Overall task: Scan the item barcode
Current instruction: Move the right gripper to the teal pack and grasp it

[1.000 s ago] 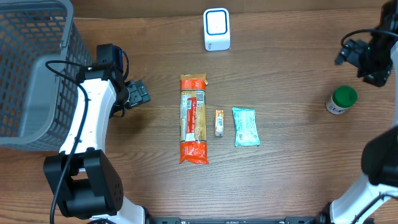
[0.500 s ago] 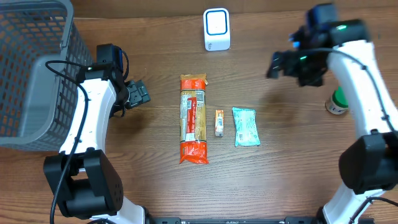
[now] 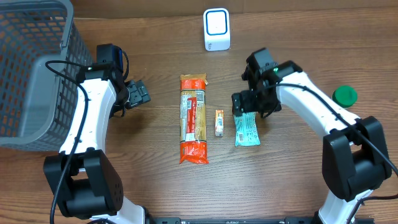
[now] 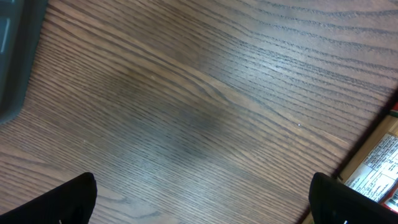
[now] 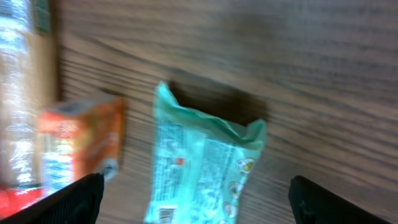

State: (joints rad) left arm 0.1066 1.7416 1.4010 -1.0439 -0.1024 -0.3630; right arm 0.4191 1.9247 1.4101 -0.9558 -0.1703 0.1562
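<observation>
"Where did the left hand (image 3: 141,93) sit?"

"Beside the grey mesh basket (image 3: 28,118), fingers spread wide over bare counter (image 4: 186,93) and holding nothing. The job looked to be the right hand's (image 3: 250,104). It hung with its fingers spread over the top end of the teal pouch (image 5: 199,162), which lay flat on the counter just right of the small orange box (image 3: 219,122). I couldn't tell whether it touched the pouch."

"How would you have had it take the pouch?"

"Straight down, closing across the narrow width just below the crimped seam, so it gripped the filled body rather than the flimsy edge. It needed to keep clear of the box beside it. Then lift, and turn the printed face toward the white scanner (image 3: 216,29) at the back of the counter. The barcode was toward the pouch's lower end."

"And the materials?"

"The basket was stiff mesh with a solid rim. The long pasta packet (image 3: 193,118) was crinkly clear film with orange ends. The box was cardboard with hard corners. The pouch was soft, glossy and pillow-shaped, likely to slip or sag. Far right stood a round green-lidded jar (image 3: 344,94). The counter was matt wood grain."
</observation>
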